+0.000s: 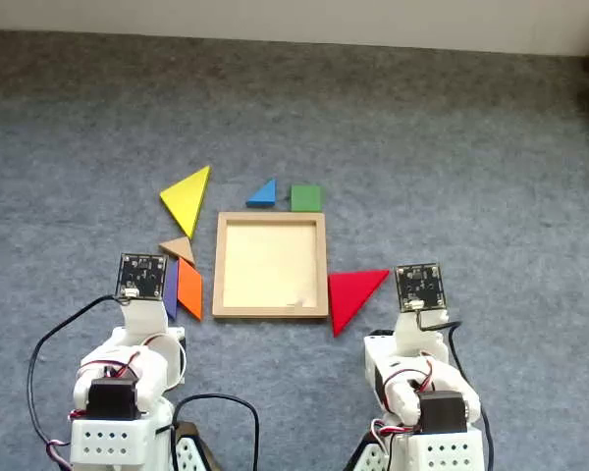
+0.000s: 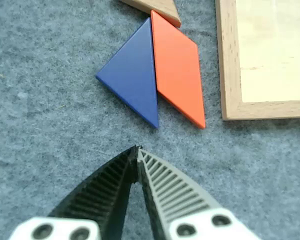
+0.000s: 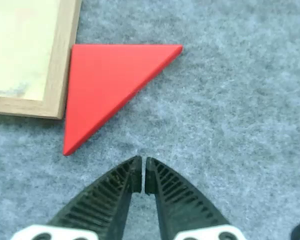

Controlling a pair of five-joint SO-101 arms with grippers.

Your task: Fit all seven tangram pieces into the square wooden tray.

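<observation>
Left hand [image 2: 138,153] clenched nr blue triangle [image 2: 135,75], right hand [image 3: 143,165] clenched nr red triangle [image 3: 106,81], beside tray [image 3: 64,60] corner

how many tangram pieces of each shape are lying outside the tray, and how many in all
triangles: 5 (large yellow triangle, large red triangle, small light blue triangle, small plain wooden triangle, dark blue triangle)
squares: 1 (green square)
parallelograms: 1 (orange parallelogram)
total: 7, all outside the square wooden tray
</observation>
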